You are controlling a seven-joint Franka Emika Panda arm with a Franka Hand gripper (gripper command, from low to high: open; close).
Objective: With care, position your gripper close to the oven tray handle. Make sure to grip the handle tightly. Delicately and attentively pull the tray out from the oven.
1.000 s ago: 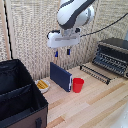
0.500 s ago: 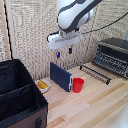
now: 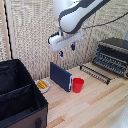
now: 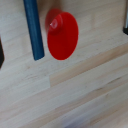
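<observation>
One claw (image 3: 66,50) hangs in the air above the dark blue slab (image 3: 60,76) and red cup (image 3: 78,85), fingers apart, gripping nothing. Glass door hangs open, folded down just in front of the oven (image 3: 114,55), near the table's far edge; its handle (image 3: 92,76) runs along the door's front edge. Black fabric box (image 3: 20,100) sits at the near corner.

Light wood table (image 3: 95,105) (woven wall (image 3: 30,35))
</observation>
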